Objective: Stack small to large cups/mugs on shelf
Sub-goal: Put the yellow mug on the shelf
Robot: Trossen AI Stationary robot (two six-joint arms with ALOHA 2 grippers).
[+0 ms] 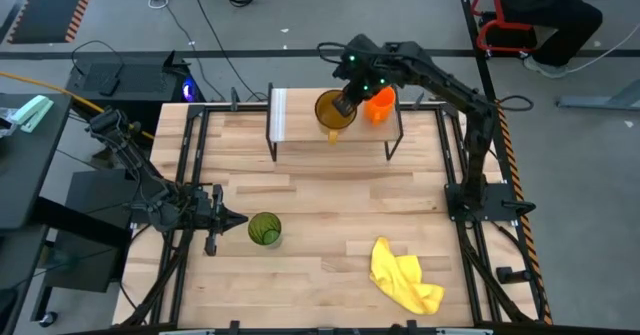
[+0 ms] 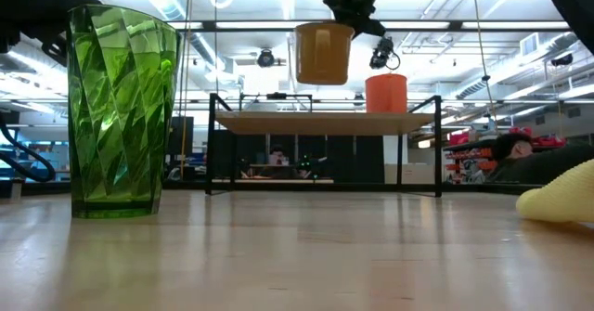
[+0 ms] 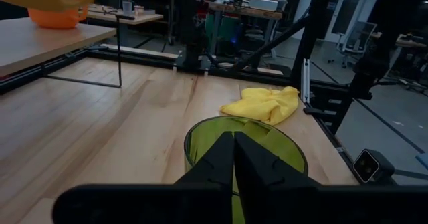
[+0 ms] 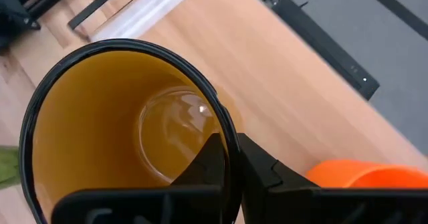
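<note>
Amber mug (image 1: 333, 110) hangs upright above the shelf (image 1: 300, 115) at top centre, its rim pinched in the jaws of my right gripper (image 1: 347, 105). I see the orange cup (image 1: 379, 105) just right of it, nothing between. Left gripper (image 1: 232, 220), jaws pressed together, waits lower left beside the green tumbler (image 1: 264, 229) on the worktop (image 1: 320, 195).

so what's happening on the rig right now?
The right gripper is pinching the rim of the amber mug, holding it in the air above the shelf, beside the orange cup already standing there. The left gripper is shut and empty, next to the green tumbler on the table. A yellow cloth lies aside.
</note>
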